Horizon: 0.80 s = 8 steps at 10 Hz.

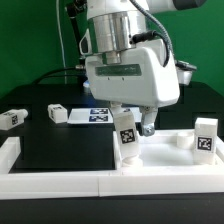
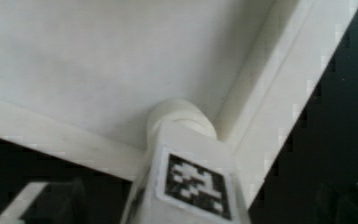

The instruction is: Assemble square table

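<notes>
The white square tabletop slab [image 1: 165, 158] lies flat at the exterior view's right, rim up. One tagged white leg [image 1: 126, 137] leans to the left in its near-left corner, and a second leg [image 1: 206, 135] stands at its right corner. My gripper [image 1: 134, 124] hangs directly over the first leg, open, its fingers straddling the leg's top without touching it. In the wrist view that leg [image 2: 194, 170] rises from the slab's corner [image 2: 105, 70] beside the raised rim [image 2: 274, 60], with my gripper [image 2: 197, 208] around it and dark gaps on both sides.
Two loose tagged legs [image 1: 12, 117] [image 1: 57, 113] lie on the black table at the exterior view's left. The marker board [image 1: 100, 114] lies behind my gripper. White border rails [image 1: 60, 181] run along the front and left edges.
</notes>
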Each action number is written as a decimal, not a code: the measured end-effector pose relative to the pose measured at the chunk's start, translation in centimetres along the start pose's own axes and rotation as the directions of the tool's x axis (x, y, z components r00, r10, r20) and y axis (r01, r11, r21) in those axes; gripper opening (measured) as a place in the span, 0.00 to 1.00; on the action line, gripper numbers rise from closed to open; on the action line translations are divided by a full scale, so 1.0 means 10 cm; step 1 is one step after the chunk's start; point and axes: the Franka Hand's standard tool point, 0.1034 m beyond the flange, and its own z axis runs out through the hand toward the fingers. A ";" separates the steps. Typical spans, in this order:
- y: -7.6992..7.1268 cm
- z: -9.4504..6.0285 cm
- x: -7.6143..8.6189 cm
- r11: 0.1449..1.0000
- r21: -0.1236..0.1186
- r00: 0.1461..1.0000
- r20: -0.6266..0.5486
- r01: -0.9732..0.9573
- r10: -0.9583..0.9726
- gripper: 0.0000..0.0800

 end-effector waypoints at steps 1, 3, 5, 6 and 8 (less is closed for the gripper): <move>0.00 0.00 0.00 0.998 0.000 0.998 0.000 0.063 -0.063 0.81; 0.01 0.00 0.02 0.962 -0.009 0.962 -0.004 0.272 -0.272 0.81; -0.01 -0.03 0.06 0.840 -0.031 0.841 -0.006 0.541 -0.542 0.81; 0.01 -0.02 0.05 0.846 -0.031 0.846 -0.005 0.532 -0.533 0.81; 0.01 -0.02 0.05 0.866 -0.032 0.866 -0.006 0.499 -0.500 0.63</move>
